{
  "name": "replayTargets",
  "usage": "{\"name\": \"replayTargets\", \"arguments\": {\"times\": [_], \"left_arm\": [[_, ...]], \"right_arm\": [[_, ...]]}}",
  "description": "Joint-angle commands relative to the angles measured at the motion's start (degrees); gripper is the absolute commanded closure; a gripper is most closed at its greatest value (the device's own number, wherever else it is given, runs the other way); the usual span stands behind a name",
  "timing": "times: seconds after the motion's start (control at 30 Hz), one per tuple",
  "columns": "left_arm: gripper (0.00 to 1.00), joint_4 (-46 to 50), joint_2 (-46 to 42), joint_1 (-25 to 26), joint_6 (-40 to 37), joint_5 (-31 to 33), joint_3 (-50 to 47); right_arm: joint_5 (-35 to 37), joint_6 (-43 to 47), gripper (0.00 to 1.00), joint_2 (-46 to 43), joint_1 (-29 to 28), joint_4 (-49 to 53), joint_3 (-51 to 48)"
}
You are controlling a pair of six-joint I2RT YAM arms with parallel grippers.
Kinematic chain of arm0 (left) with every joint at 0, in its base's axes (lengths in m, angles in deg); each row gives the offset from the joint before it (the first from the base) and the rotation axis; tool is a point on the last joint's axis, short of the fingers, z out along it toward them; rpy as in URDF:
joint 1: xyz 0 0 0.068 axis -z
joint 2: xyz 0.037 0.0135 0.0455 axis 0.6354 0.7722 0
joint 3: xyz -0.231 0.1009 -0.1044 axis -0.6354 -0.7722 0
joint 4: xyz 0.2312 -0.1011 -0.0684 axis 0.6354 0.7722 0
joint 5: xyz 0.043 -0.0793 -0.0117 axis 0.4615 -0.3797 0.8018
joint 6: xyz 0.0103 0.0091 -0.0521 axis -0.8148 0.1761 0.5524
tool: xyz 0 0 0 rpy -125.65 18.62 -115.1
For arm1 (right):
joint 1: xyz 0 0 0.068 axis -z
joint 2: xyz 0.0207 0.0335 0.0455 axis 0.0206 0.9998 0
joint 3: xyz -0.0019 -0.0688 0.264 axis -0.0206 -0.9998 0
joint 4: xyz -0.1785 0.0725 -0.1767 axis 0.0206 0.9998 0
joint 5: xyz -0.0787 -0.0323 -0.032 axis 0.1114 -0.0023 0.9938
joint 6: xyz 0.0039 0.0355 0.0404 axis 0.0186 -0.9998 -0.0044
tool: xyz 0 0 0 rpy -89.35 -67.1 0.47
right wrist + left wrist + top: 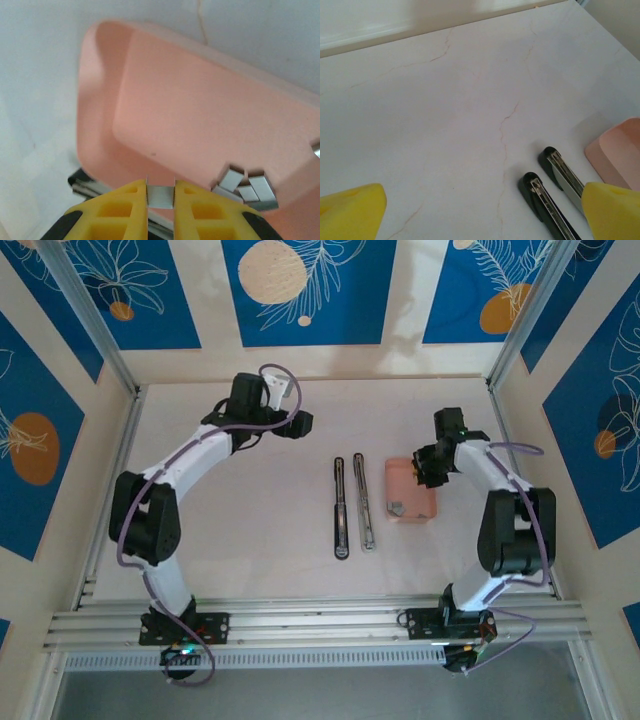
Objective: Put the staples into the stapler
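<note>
I hold right gripper [160, 190] clamped on staple strip [160, 198], pink tray [200, 115] at 12 o'clock; left gripper [480, 214] spread apart.

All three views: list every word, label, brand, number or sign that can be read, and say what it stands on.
None: no readable text in any view. The pink tray, the loose staples in it, the staple strip pinched in the right gripper, the dark stapler bar and the silvery stapler bar show no markings. The blue wall panels carry only leaf and circle drawings, no letters.
</note>
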State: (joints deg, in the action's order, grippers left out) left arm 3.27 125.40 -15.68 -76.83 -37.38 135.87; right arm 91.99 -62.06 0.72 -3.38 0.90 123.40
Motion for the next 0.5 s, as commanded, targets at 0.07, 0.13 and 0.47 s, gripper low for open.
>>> {"name": "replayTargets", "arguments": {"times": [0.07, 0.13, 0.47], "left_arm": [[0.0, -2.55, -6.84, 1.43, -1.3, 0.79, -5.09], [0.0, -3.54, -9.4, 1.71, -1.34, 1.09, -7.64], [0.0, -7.79, -19.51, 2.55, -6.06, 3.82, -20.29]], "right_arm": [[0.7, 10.69, 0.82, -8.81, -2.78, -1.75, -5.92], [0.58, 13.34, 0.82, -12.32, -4.04, -3.0, -8.21], [5.32, 24.25, 0.82, -26.43, -13.69, -5.24, -15.87]]}}
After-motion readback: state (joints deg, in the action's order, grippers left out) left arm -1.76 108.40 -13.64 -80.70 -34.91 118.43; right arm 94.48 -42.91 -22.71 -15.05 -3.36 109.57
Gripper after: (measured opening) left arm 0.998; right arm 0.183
